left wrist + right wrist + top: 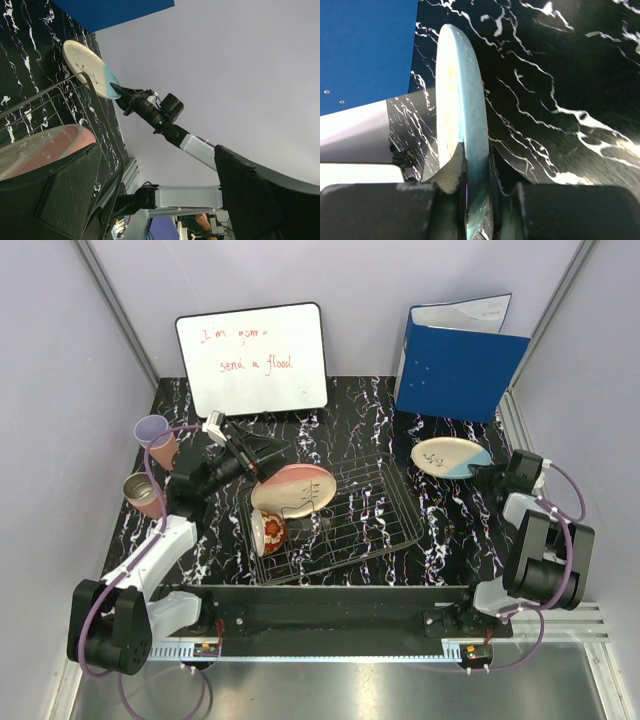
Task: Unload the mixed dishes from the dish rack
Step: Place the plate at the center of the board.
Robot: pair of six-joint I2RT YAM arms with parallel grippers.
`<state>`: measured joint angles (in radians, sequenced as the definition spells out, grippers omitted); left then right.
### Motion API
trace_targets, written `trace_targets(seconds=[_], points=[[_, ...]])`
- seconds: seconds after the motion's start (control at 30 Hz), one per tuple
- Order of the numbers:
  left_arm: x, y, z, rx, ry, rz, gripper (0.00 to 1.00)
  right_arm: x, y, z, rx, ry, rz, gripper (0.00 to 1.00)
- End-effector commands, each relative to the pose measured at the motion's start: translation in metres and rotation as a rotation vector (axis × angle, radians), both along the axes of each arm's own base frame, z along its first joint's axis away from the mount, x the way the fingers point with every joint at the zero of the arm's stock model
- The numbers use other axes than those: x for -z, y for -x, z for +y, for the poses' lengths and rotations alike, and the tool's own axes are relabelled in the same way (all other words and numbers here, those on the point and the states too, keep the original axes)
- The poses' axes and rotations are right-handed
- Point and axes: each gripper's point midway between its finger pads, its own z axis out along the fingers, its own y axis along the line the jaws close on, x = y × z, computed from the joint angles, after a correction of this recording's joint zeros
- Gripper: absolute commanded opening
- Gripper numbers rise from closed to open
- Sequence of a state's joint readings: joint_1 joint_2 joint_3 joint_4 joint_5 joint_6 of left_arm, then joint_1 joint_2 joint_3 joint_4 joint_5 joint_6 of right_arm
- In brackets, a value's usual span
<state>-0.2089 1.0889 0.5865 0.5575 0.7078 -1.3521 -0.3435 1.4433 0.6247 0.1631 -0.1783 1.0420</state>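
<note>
Nearest, in near-left corner of dish rack (365,512): bowl (270,532), tipped on edge, cream inside facing left, patterned brown outside facing right. Rack on black marbled table (450,535), approx. centre, just beyond arm bases.

Directly behind bowl, at rack's left end: rack plate (295,490), leaning tilted, cream-pink face w/ twig drawing toward top cam. At its far-left rim: L gripper (272,462), jaws spread wide. In L wrist view, one finger (60,195) close under plate rim, other finger well off to the side, so no clamp on anything. Finger-to-rim contact: can't tell.

Left of rack, alongside L arm: pinkish tumbler (143,492), mouth toward top cam. Further back, tumbler, pink outside (164,450) and lavender inside.

Right of rack, further back: held plate (445,455), pale blue edge on its right side. Pinched at that edge by R gripper (487,473). R wrist view shows fingers (451,170) tight on both faces of rim, plate seen edge-on over table. Resting on table or lifted: can't tell.

Farthest: whiteboard (252,358) w/ red handwriting, back-left against wall. Blue folder (455,365) upright back-right, behind held plate.
</note>
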Motion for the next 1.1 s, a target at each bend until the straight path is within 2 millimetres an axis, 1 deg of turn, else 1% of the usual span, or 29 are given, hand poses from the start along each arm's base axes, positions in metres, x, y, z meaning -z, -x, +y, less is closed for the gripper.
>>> trace_targets(seconds=[0.0, 0.03, 0.2, 0.3, 0.4, 0.43, 0.57, 0.7, 0.73, 0.77, 0.8, 0.83, 0.9, 0.93, 1.0, 1.03, 1.07], points=[[-0.008, 0.006, -0.002, 0.028, -0.013, -0.053, 0.99, 0.001, -0.01, -0.007, -0.017, 0.027, 0.023, 0.12], [-0.008, 0.007, -0.002, 0.028, -0.016, -0.051, 0.99, 0.004, -0.01, -0.006, -0.023, 0.025, 0.031, 0.14], [-0.001, 0.008, -0.001, 0.025, -0.028, -0.037, 0.99, 0.022, -0.008, -0.005, -0.022, 0.003, 0.089, 0.13], [0.003, 0.008, -0.002, 0.026, -0.035, -0.027, 0.99, 0.028, -0.009, -0.005, -0.028, -0.011, 0.12, 0.18], [0.003, 0.007, -0.002, 0.028, -0.041, -0.027, 0.99, 0.036, -0.007, -0.003, -0.041, -0.025, 0.158, 0.39], [0.002, 0.007, -0.002, 0.029, -0.043, -0.029, 0.99, 0.039, -0.006, -0.002, -0.047, -0.027, 0.166, 0.52], [0.006, 0.006, -0.003, 0.034, -0.046, -0.019, 0.99, 0.04, -0.002, 0.001, -0.059, -0.031, 0.175, 0.66], [0.009, 0.007, -0.004, 0.042, -0.048, -0.01, 0.99, 0.043, 0.005, 0.004, -0.063, -0.032, 0.187, 0.72], [0.01, 0.007, -0.004, 0.044, -0.049, -0.008, 0.99, 0.041, 0.006, 0.003, -0.061, -0.029, 0.183, 0.77], [0.011, 0.008, -0.004, 0.047, -0.05, -0.009, 0.99, 0.04, 0.008, 0.004, -0.06, -0.029, 0.188, 0.93], [0.01, 0.009, -0.004, 0.051, -0.052, -0.012, 0.99, 0.041, 0.015, 0.006, -0.063, -0.034, 0.212, 0.99], [0.01, 0.008, -0.004, 0.049, -0.057, -0.016, 0.99, 0.032, 0.016, 0.006, -0.066, -0.021, 0.192, 1.0], [0.011, 0.008, -0.004, 0.048, -0.067, -0.011, 0.99, 0.026, 0.026, 0.008, -0.055, -0.012, 0.185, 1.0], [0.012, 0.008, -0.004, 0.046, -0.076, -0.018, 0.99, 0.009, 0.026, 0.007, -0.048, 0.008, 0.137, 1.0], [0.011, 0.007, -0.004, 0.05, -0.085, -0.018, 0.99, -0.001, 0.035, 0.01, -0.048, 0.013, 0.13, 1.0], [0.006, 0.006, -0.004, 0.051, -0.094, -0.04, 0.99, -0.02, 0.037, 0.012, -0.052, 0.029, 0.08, 1.0], [0.007, 0.007, -0.004, 0.052, -0.105, -0.03, 0.99, -0.029, 0.042, 0.015, -0.055, 0.028, 0.071, 1.0]])
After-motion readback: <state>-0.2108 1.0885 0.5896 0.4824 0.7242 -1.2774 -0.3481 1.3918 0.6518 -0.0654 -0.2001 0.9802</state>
